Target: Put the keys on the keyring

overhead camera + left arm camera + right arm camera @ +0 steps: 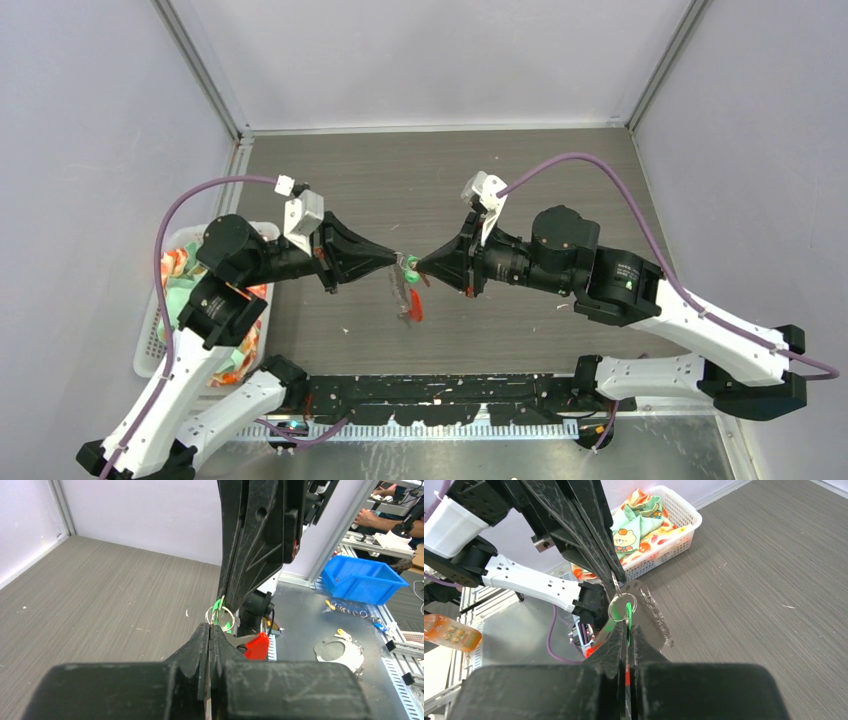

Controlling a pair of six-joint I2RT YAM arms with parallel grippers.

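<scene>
Your left pincer (210,626) was clamped on the keyring (611,607), steadying it above the surface (520,170). Your right pincer (628,628), tip to tip with it, gripped the green key (628,614), seemingly for threading.

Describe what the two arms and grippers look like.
The left arm and right arm have white shells and black joint housings. The left gripper and right gripper are black tapered wedges, each with a white camera block and a looping purple cable.

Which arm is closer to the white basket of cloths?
Left. The left arm bends directly over the basket; the right arm is on the opposite side, well apart from it.
</scene>
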